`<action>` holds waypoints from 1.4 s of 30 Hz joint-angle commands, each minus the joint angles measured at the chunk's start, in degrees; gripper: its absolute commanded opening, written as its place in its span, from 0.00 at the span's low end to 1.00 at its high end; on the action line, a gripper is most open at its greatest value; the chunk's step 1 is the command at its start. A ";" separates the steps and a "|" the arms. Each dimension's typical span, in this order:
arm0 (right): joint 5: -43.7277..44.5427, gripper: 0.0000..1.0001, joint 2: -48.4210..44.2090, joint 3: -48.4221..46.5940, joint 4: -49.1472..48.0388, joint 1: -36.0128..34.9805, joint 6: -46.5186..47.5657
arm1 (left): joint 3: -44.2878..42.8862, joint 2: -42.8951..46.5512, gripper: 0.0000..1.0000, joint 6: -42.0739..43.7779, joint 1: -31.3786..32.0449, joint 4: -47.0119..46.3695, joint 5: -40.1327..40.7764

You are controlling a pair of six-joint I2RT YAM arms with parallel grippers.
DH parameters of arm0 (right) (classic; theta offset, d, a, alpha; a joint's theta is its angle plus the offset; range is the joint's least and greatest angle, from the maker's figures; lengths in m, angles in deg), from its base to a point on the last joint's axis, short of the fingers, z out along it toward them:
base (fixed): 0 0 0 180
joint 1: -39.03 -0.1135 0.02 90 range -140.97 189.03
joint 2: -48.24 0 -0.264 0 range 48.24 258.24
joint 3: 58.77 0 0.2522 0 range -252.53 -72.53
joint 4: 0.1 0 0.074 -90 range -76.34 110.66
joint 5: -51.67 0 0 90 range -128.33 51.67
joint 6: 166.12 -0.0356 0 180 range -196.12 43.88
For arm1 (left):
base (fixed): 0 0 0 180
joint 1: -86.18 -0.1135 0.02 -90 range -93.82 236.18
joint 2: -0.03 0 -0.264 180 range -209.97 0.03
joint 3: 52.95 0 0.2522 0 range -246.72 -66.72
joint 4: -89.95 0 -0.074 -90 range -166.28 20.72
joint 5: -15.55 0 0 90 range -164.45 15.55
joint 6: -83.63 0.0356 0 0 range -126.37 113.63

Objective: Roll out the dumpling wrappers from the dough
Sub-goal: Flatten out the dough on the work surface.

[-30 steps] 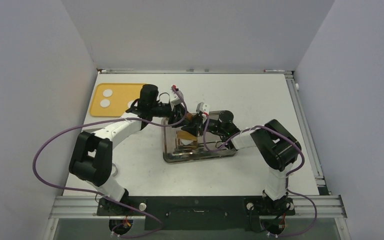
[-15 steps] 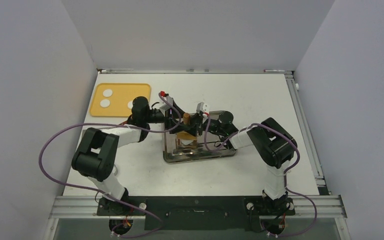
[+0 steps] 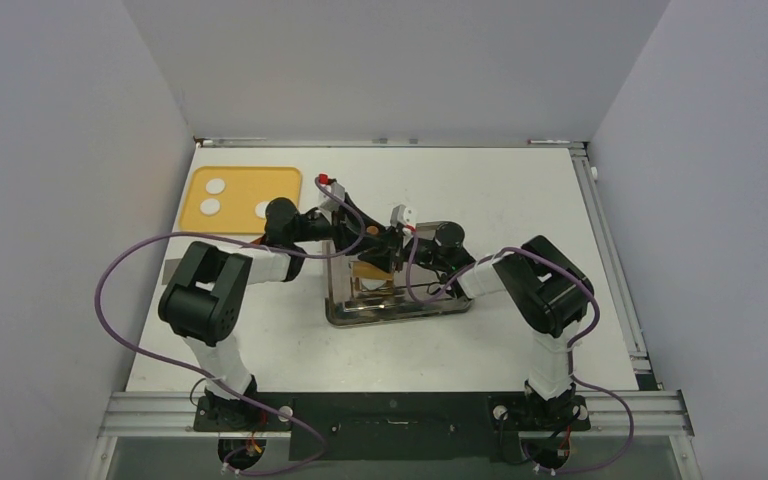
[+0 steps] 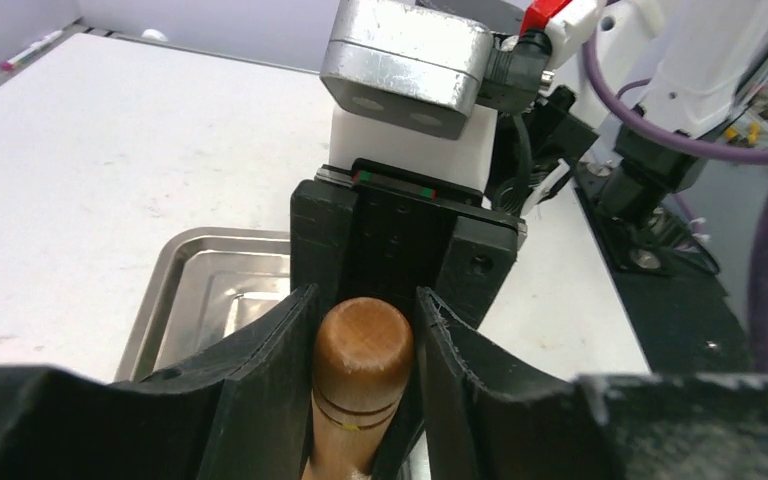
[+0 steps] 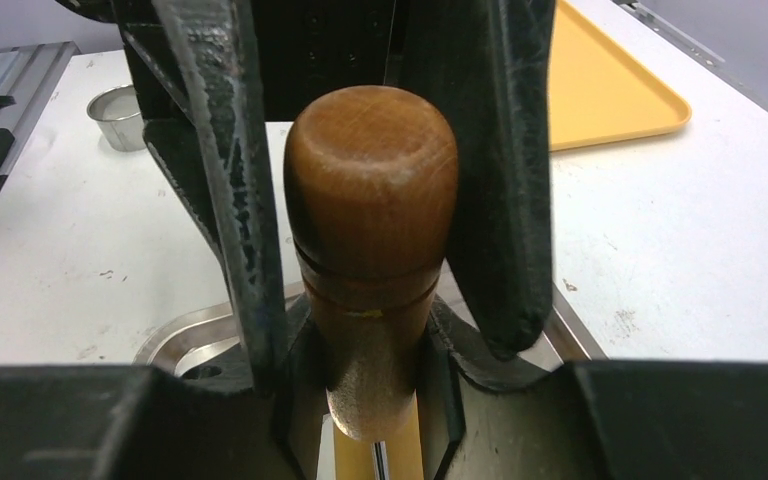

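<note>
From above, the left arm (image 3: 210,290) has pulled its elbow in since a second ago. Its wrist no longer covers the third round of dough (image 3: 262,209). All three rounds lie on the yellow tray (image 3: 245,180) at the far left, well apart from both sets of jaws. The left gripper (image 3: 357,240) and right gripper (image 3: 385,250) meet tip to tip over the steel tray (image 3: 400,312). The rolling pin (image 3: 368,268) slants down between them. The white table (image 3: 520,190) is boxed in by grey walls (image 3: 60,150).

In the left wrist view, the fingers (image 4: 270,370) flank the pin's rounded knob, pads still closing in on both sides.

In the right wrist view, its own jaws are narrowly parted and clamp the thinner neck below the knob. A small metal cup (image 5: 120,115) stands on the table behind.
</note>
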 commanded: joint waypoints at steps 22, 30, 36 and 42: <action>6.03 0.08 -4.81 2.39 12.35 -1.91 6.55 | 4.67 14.20 0.00 29.57 1.61 50.55 12.66; 10.25 0.08 -1.04 10.86 2.35 -2.59 0.51 | 3.54 9.21 0.00 31.58 0.75 61.86 14.20; 12.72 0.08 -0.72 14.11 2.62 -3.82 -0.24 | 3.27 8.40 0.00 29.22 0.82 64.35 12.86; 17.19 0.08 -1.34 20.48 1.39 -5.81 -2.31 | 4.63 8.36 0.00 28.08 1.81 65.87 11.64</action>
